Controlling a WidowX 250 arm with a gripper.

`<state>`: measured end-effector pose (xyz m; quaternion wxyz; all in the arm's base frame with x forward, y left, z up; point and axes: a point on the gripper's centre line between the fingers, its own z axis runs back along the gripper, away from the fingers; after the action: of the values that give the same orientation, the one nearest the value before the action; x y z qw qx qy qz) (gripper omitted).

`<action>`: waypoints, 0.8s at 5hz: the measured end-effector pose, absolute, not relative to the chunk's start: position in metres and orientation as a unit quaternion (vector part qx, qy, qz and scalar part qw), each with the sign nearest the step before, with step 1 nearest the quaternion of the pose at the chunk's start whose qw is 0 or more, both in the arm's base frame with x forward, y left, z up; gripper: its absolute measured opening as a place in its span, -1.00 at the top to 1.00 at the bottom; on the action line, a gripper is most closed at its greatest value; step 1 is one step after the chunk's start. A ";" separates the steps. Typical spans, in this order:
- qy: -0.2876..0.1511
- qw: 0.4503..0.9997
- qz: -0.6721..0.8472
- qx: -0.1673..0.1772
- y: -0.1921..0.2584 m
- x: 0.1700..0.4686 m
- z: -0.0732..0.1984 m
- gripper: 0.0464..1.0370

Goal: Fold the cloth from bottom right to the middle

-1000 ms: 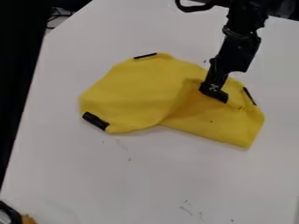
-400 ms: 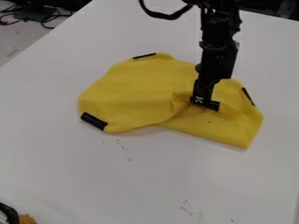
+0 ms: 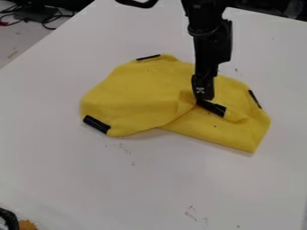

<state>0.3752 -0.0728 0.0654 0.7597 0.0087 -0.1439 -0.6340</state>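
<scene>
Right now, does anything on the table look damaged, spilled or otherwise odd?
Faint dark marks dot the white tabletop below the yellow cloth in view, like scuffs or dirt. The cloth also puckers beside the gripper.

From my remote station I saw soft, fairly even light around the claw [image 3: 203, 95]; the table [image 3: 120, 179] was pale and moderately bright, with no harsh glare on it; below and to the right of the claw, a faint, soft-edged shadow ran under the lower edge of the cloth [image 3: 138, 94]; just left of the tip, the folds held slightly deeper shade; above the claw, the arm [image 3: 211, 42] looked nearly black, its surface detail mostly lost in darkness.
</scene>
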 end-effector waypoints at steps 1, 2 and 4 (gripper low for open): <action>-0.179 0.763 -0.621 0.016 -0.074 0.373 0.085 -0.93; -0.175 0.796 -0.579 0.019 -0.067 0.353 0.100 -0.92; -0.070 0.907 -0.414 0.037 -0.027 0.304 0.113 -0.92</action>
<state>0.3036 -0.0268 0.1128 0.9068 0.0371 -0.0700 -0.4140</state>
